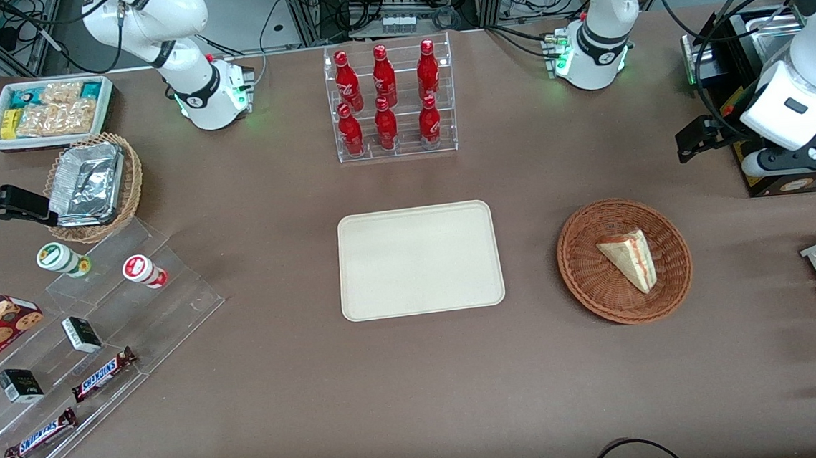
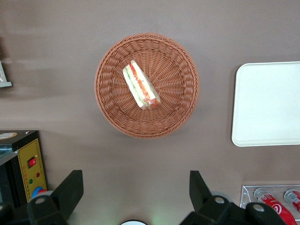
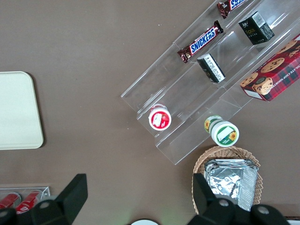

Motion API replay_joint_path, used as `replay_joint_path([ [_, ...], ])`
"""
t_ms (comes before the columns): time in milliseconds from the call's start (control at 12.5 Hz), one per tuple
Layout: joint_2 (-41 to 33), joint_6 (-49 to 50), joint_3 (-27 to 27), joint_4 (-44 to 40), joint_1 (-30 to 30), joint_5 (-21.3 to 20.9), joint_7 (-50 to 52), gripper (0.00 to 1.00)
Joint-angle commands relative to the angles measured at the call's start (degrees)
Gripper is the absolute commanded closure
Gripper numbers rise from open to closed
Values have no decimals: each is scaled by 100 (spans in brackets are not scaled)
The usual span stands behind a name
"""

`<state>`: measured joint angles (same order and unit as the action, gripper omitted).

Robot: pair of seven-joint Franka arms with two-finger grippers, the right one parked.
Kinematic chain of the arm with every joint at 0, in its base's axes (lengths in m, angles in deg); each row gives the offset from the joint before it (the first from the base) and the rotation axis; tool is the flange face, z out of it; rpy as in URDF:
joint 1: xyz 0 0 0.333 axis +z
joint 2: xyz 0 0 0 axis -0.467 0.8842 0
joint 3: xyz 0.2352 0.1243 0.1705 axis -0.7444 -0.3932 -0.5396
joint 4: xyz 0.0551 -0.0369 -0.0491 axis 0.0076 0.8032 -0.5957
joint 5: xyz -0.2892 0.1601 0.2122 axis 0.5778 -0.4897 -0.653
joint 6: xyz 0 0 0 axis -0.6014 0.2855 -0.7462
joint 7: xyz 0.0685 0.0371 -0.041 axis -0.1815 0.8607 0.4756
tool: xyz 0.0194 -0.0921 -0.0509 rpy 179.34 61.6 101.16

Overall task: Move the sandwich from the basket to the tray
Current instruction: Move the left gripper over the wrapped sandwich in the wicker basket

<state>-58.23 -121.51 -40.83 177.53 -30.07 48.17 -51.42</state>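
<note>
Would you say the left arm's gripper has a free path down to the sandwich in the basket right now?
Probably yes: the gripper is open above the table, and the sandwich lies uncovered in the basket, with nothing in between.

The sandwich (image 1: 629, 258) is seen lying in the basket (image 1: 583, 274), beside the tray (image 1: 419, 259). The gripper (image 1: 696, 138) is held above the table, farther from the camera.

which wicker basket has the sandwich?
The reddish-brown basket beside the tray; the tan basket holds foil. Open gripper hangs behind it, to the right.
</note>
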Motion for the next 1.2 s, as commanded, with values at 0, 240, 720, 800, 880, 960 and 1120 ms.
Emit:
replay_joint_path([
  [0,176,9,54,-201,-6,157,-98,0],
  [240,264,-149,55,-149,-6,201,-186,0],
  [720,370,-500,46,544,-6,166,-186,0],
  [800,370,-675,46,763,3,157,-186,0],
  [880,379,-886,46,957,3,131,-186,0],
  [960,379,-1114,37,1159,11,113,-186,0],
  [1120,370,-1571,28,1555,38,113,-186,0],
])
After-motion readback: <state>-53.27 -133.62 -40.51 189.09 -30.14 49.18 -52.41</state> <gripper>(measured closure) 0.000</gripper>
